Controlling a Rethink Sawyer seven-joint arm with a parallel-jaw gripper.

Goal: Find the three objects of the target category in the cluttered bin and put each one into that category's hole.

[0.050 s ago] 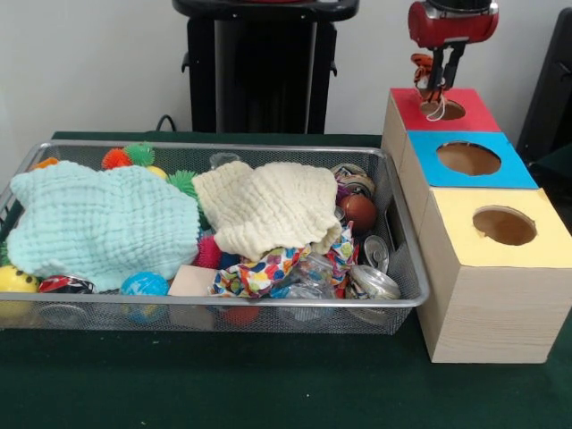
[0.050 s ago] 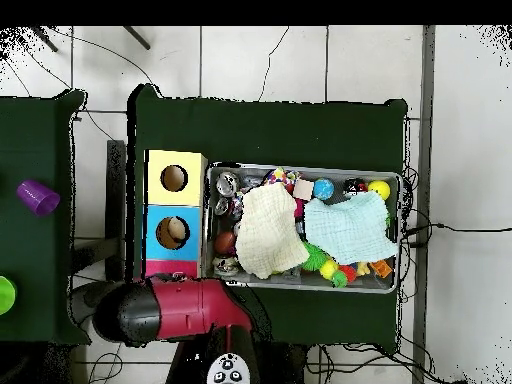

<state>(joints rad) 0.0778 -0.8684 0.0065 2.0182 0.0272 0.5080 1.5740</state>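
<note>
Green cloth covers the table, and over its right end the claw is held just above the hole in the red box. Something orange with a pale loop hangs at its tips, and the claw is closed on it. Judging by that position, a drop into the red hole is in hand. Beside the red box are lined up the blue box and the yellow box, each with its own hole on top, set close against the bin so that carries are short. In the wire bin, a mint cloth and a cream cloth are spread over most of the clutter; balls, cans and spiky toys are seen at the edges, so any remaining targets are probably hidden underneath. Beyond the table a plain pale wall is seen; from above, a tiled floor with loose cables.
</note>
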